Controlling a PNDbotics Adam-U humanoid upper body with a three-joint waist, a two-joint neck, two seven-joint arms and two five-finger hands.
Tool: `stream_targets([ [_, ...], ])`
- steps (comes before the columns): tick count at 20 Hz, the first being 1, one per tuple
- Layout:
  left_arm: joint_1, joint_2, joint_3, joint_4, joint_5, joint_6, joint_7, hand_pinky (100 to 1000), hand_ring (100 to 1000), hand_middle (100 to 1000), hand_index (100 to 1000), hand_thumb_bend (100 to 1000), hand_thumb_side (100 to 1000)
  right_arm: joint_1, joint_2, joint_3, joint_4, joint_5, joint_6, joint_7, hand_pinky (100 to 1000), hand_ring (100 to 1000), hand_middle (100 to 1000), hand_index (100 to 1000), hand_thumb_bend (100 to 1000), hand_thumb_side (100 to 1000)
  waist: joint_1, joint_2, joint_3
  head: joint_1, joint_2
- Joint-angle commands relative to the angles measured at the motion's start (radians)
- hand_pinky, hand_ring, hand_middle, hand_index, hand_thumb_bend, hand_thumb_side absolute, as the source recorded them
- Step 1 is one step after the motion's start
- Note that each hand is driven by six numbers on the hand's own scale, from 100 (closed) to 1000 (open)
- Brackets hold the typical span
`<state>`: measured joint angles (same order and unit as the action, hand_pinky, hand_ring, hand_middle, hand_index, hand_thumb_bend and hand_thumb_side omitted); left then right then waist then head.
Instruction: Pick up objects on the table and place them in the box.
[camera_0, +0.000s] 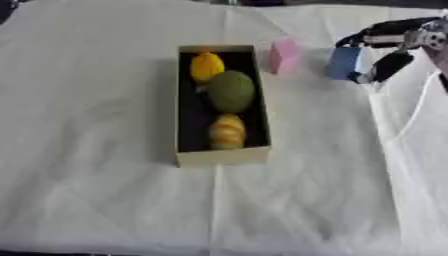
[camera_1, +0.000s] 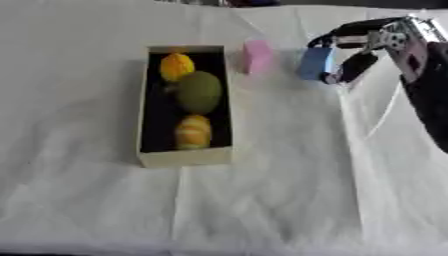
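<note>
The black right hand (camera_1: 354, 52), at two o'clock, has its fingers curled around a small blue block (camera_1: 315, 63), just right of a pink block (camera_1: 257, 56) beside the open cardboard box (camera_1: 185, 157).

No legible text, label, brand, number or sign is found on any surface in either eye view.

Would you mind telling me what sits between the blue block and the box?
A pink block stands on the white cloth between the blue block, held by the right hand, and the box; the left eye view shows this.
</note>
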<state>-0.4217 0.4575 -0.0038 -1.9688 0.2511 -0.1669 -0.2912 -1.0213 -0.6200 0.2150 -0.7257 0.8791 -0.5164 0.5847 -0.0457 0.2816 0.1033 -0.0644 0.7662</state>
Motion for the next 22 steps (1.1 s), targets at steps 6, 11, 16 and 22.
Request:
stream_targets([
  [6, -0.006, 0.01, 0.0, -0.006, 0.003, 0.003, -0.014, 850, 848, 818, 862, 100, 672, -0.013, -0.012, -0.017, 0.014, 0.022, 0.06, -0.133, 816, 836, 458, 762, 118, 404, 0.014, -0.003, 0.0, -0.003, 0.004],
  [11, -0.004, 0.009, 0.001, -0.006, 0.003, 0.005, -0.017, 849, 848, 817, 861, 100, 672, -0.008, -0.008, -0.017, 0.017, 0.011, 0.072, -0.187, 790, 799, 391, 651, 100, 389, 0.014, -0.003, 0.001, -0.004, 0.004],
  [16, -0.005, 0.006, -0.001, -0.005, 0.002, 0.009, -0.023, 849, 847, 817, 860, 100, 672, -0.002, -0.013, -0.02, -0.001, -0.011, 0.086, -0.242, 759, 747, 328, 589, 100, 378, 0.011, -0.005, 0.001, -0.003, 0.004],
  [22, -0.006, 0.005, -0.001, -0.006, 0.001, 0.011, -0.026, 849, 847, 817, 859, 100, 672, 0.012, -0.027, -0.029, -0.056, -0.061, 0.103, -0.29, 744, 727, 300, 570, 100, 315, 0.01, -0.01, 0.003, -0.001, 0.004],
])
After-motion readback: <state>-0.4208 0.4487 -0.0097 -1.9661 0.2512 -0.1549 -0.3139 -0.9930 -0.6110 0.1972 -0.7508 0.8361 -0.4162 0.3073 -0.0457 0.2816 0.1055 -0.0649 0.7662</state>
